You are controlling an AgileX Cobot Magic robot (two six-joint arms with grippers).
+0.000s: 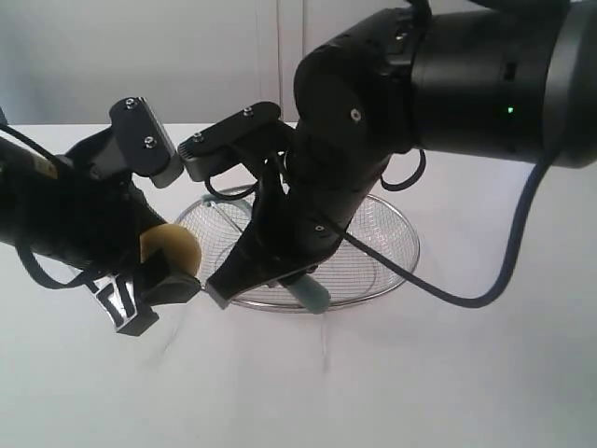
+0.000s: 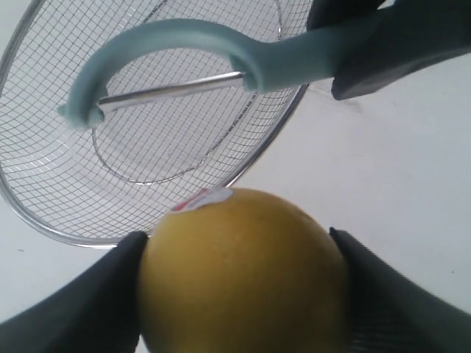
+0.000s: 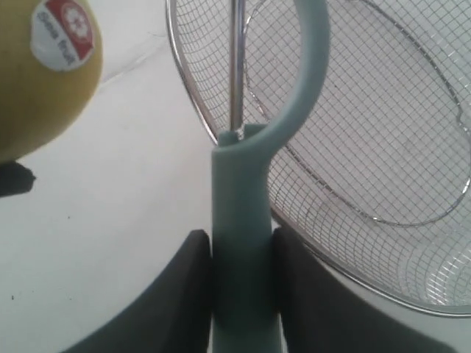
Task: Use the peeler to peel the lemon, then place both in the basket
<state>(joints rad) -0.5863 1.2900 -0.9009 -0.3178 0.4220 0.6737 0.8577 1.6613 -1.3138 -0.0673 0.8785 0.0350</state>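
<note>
My left gripper (image 1: 157, 273) is shut on the yellow lemon (image 1: 170, 246), holding it well above the table beside the basket's left rim. In the left wrist view the lemon (image 2: 243, 272) fills the gap between both dark fingers (image 2: 88, 294); a red and white sticker (image 3: 65, 33) shows on its skin. My right gripper (image 1: 278, 276) is shut on the peeler's teal handle (image 3: 241, 220), with the looped head and metal blade (image 2: 173, 88) over the basket's edge, a short way from the lemon. The wire mesh basket (image 1: 378, 245) stands behind both grippers and holds nothing.
A black cable (image 1: 485, 291) loops from the right arm down over the white table (image 1: 448, 373) to the right of the basket. The bulky right arm (image 1: 448, 75) hangs over the basket. A pale wall stands behind.
</note>
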